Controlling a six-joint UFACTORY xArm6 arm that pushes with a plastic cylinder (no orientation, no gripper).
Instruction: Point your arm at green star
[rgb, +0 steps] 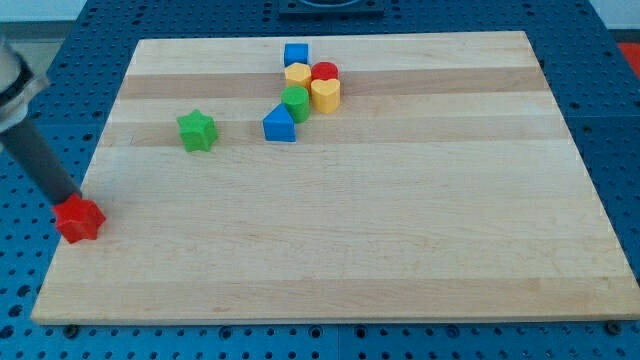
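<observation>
The green star lies on the wooden board at the view's upper left, apart from the other blocks. My rod comes in from the view's left edge and slants down; my tip rests at the top of a red star-shaped block at the board's left edge. The tip is well to the lower left of the green star, not touching it.
A cluster sits at the view's top centre: blue cube, yellow block, red cylinder, yellow heart, green cylinder, blue triangle. Blue perforated table surrounds the board.
</observation>
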